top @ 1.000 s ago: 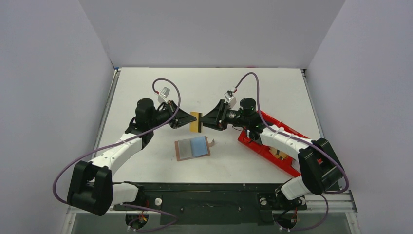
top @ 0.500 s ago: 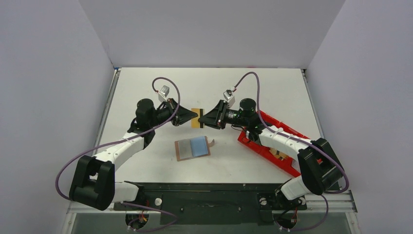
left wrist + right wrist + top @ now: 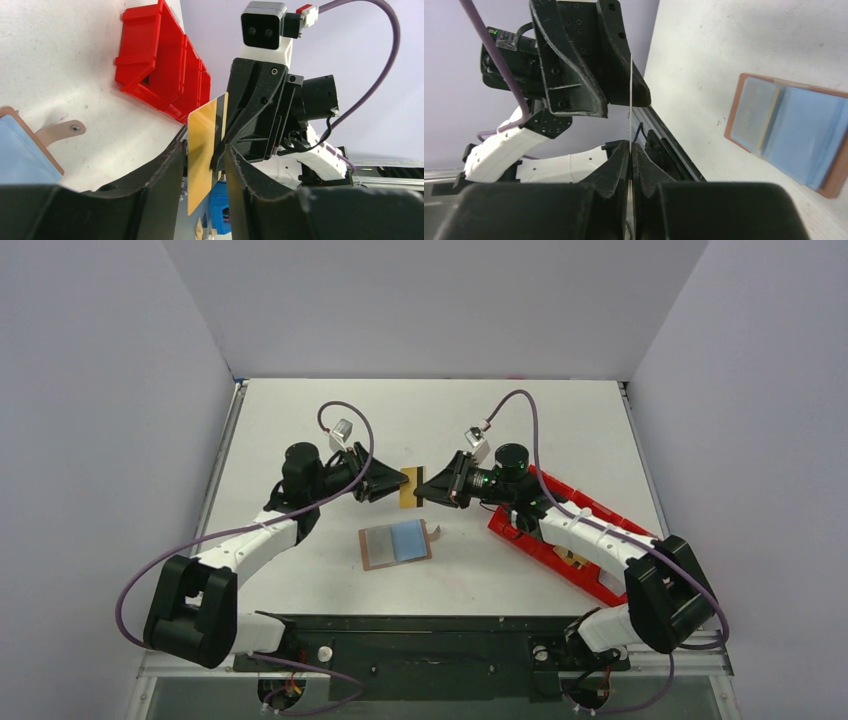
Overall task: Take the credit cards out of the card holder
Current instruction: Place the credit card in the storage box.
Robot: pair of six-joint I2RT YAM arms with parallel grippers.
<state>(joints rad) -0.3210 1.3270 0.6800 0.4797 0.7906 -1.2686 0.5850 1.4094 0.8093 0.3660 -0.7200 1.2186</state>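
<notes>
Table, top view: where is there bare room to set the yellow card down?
Bare: the far strip of table along the back wall, and the near strip between the card holder and the black base rail. Crowded: the middle, where left tool and right tool meet at the yellow card, and the right side, taken by the red tray.

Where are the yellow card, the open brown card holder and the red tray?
yellow card [image 3: 202,155]: left wrist view, on its yellow face.
card holder [image 3: 397,543]: top view, on its centre fold.
red tray [image 3: 520,538]: top view, on its near rim.
</notes>
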